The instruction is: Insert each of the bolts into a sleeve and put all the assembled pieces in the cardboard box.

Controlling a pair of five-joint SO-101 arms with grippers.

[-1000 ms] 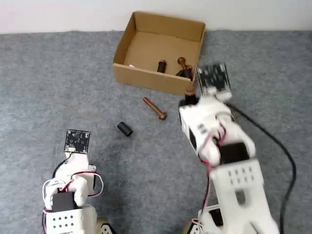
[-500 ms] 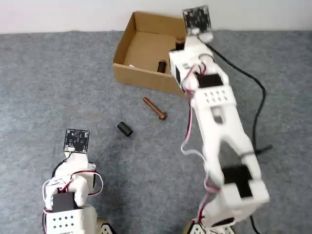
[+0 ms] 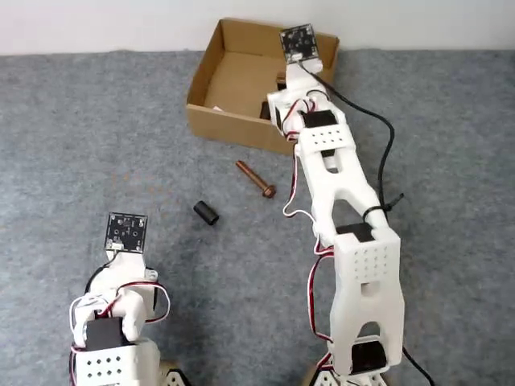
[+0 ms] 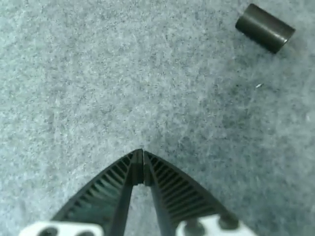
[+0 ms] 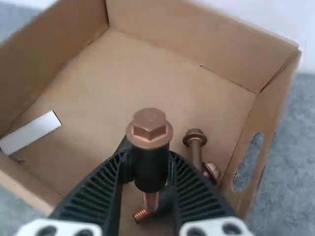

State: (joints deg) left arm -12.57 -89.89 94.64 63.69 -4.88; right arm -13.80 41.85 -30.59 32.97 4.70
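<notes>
My right gripper is shut on an assembled piece, a copper bolt through a black sleeve, and holds it over the inside of the cardboard box. Another copper bolt piece lies on the box floor by the wall. In the high view the right arm stretches over the box. A loose copper bolt and a loose black sleeve lie on the grey carpet. My left gripper is shut and empty above the carpet, with the sleeve a short way ahead.
A white label is stuck to the box floor. The box wall has an oval hand hole. A black cable trails from the right arm. Grey carpet lies open on the left.
The right arm has swung from in front of the box over its rim and down, carrying the assembled piece above the inside. The left arm has kept still.
</notes>
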